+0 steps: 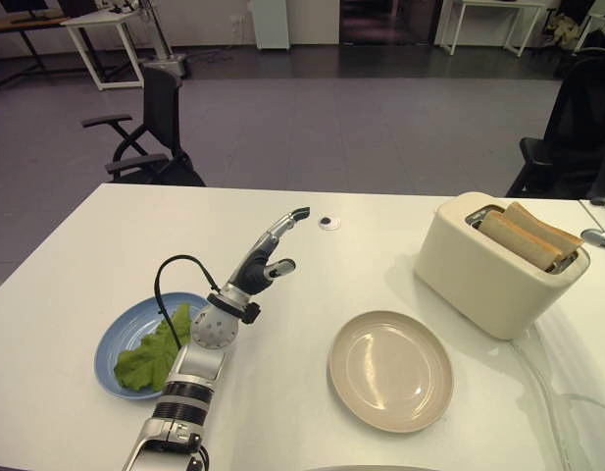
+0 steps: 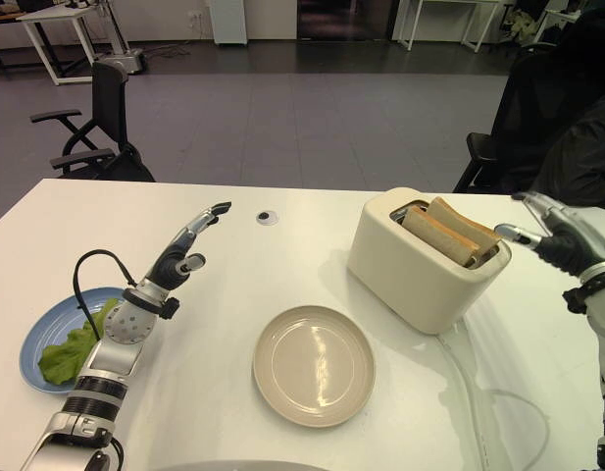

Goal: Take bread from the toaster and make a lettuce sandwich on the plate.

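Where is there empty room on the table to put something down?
Bare table lies behind the beige plate and along the far left edge. Crowded: by the blue plate and left hand, and around the toaster and its cable.

Left hand (image 1: 266,257) hangs over the white table (image 1: 380,245), fingers stretched out, holding nothing. Lettuce (image 1: 150,361) sits on a blue plate (image 1: 126,324) near left. Beige plate (image 1: 390,371) is near the middle, and the toaster (image 1: 483,280) on the right has 2 bread slices (image 1: 528,235) poking up.

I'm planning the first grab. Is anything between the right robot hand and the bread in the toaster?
Nothing visible: the right robot hand is just right of the toaster, the bread stands up from its slots, only air between.
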{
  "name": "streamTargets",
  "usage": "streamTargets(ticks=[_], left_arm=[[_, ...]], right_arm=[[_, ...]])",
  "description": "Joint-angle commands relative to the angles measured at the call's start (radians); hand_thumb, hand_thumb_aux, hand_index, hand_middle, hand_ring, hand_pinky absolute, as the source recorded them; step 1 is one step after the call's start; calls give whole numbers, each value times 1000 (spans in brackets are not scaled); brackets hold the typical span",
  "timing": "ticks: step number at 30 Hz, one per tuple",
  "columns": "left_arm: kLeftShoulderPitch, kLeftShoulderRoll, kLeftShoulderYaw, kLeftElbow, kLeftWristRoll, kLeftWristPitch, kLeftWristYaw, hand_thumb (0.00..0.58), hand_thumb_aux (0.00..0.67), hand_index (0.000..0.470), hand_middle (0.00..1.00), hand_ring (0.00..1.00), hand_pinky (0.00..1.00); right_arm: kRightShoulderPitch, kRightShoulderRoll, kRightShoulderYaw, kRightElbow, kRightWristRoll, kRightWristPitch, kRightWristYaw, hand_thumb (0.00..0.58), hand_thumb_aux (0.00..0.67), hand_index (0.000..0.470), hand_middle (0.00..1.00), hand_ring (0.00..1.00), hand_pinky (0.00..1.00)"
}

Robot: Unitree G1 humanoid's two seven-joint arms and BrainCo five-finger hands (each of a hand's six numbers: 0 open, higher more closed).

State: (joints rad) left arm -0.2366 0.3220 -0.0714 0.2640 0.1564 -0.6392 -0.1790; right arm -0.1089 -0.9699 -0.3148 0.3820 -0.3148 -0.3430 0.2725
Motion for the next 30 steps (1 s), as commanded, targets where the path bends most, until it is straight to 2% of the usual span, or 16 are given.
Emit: streamTargets(ticks=[1, 2, 6, 9, 10, 11, 12, 13, 18, 22, 26, 28, 30], left_arm=[[-5, 2, -6, 7, 8, 1, -8, 0, 0, 0, 0, 0, 0], [-5, 3, -5, 7, 8, 0, -8, 0, 0, 0, 0, 0, 0], [-3, 3, -4, 6, 8, -1, -8, 0, 0, 0, 0, 0, 0], [-3, 5, -3, 8, 7, -3, -8, 0, 0, 0, 0, 0, 0], [-3, 5, -3, 8, 7, -3, -8, 0, 0, 0, 0, 0, 0], [-3, 4, -3, 8, 8, -3, -8, 0, 0, 0, 0, 0, 0], [-3, 4, -3, 8, 8, -3, -8, 0, 0, 0, 0, 0, 0], [-3, 4, -3, 8, 8, -3, -8, 0, 0, 0, 0, 0, 0], [-2, 7, -2, 8, 10, -3, -7, 0, 0, 0, 0, 0, 0], [-2, 18, 5, 8, 10, -7, -7, 0, 0, 0, 0, 0, 0], [18, 90, 61, -18, -3, -12, -18, 0, 0, 0, 0, 0, 0], [50, 157, 110, -42, -18, -15, -37, 0, 0, 0, 0, 0, 0], [98, 273, 182, -45, -7, -12, -67, 0, 0, 0, 0, 0, 0]], right_arm=[[-25, 0, 48, 22, 13, -22, 23, 441, 342, 240, 0, 0, 0], [-27, 1, 54, 22, 19, -24, 26, 462, 368, 258, 0, 0, 0], [-27, 4, 72, 12, 23, -22, 33, 470, 378, 265, 0, 0, 0], [-32, 14, 89, -7, 31, -26, 39, 494, 413, 289, 0, 0, 0], [-35, 20, 92, -16, 41, -30, 41, 539, 491, 345, 0, 0, 0], [-38, 25, 94, -25, 52, -33, 42, 559, 541, 380, 0, 0, 0], [-42, 31, 93, -35, 65, -37, 43, 578, 628, 441, 0, 0, 0], [-46, 38, 90, -44, 83, -39, 47, 580, 670, 470, 0, 0, 0], [-96, 56, 10, -29, 203, 23, 38, 580, 670, 470, 0, 0, 0], [-126, 71, -67, -70, 387, 50, 124, 580, 670, 470, 0, 0, 0], [-152, 76, -137, -152, 633, 100, 288, 580, 670, 470, 0, 0, 0], [-166, 73, -164, -199, 757, 127, 389, 580, 670, 470, 0, 0, 0], [-163, 71, -162, -278, 906, 168, 554, 580, 670, 470, 0, 0, 0]])
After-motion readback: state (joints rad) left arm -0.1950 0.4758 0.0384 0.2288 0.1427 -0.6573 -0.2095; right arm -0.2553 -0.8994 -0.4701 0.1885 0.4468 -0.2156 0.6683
